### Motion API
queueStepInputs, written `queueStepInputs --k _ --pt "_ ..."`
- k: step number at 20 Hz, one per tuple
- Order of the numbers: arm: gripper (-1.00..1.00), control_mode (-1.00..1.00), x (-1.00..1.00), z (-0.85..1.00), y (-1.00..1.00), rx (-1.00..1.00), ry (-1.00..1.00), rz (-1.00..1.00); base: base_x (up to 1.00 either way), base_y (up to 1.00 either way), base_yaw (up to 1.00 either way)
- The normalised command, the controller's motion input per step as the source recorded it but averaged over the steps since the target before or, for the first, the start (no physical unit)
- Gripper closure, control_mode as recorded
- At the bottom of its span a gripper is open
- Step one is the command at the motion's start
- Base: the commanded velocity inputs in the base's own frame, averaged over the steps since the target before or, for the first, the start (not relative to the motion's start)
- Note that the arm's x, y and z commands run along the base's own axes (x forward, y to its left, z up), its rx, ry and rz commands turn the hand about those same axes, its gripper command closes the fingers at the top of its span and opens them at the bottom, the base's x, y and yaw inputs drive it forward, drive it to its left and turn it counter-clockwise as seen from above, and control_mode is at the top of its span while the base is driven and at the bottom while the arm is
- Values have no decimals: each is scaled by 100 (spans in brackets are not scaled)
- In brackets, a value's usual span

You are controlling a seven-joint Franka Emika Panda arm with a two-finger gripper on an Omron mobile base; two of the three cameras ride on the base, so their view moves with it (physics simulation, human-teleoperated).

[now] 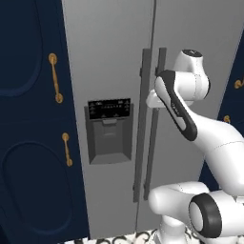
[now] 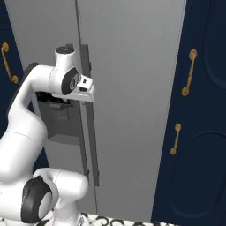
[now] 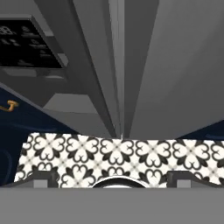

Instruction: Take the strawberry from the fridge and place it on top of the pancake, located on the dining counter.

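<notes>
The grey two-door fridge stands shut, so the strawberry is hidden. Two long dark handles run down its middle seam, and a black-panelled dispenser sits in the left door. My hand hovers at the handles, just right of the dispenser. In the hand view my gripper is open, its fingertips spread wide with nothing between them, pointing down along the door seam toward the floor. The pancake and the dining counter are out of view.
Navy cabinets with brass handles flank the fridge on both sides. Black-and-white patterned floor tiles lie at the fridge's foot. My own arm crosses in front of the right door.
</notes>
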Motion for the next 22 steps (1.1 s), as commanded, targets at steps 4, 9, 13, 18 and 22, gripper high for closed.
queueStepInputs --k 4,9,13,18,22 --pt "-100 100 0 0 0 0 0 0 -4 6 -4" --pt "-100 100 0 0 0 0 0 0 -33 2 -2" --pt "-100 100 0 0 0 0 0 0 -51 7 -1" --pt "-100 100 0 0 0 0 0 0 -49 3 -1" --pt "-100 100 0 0 0 0 0 0 -48 1 0"
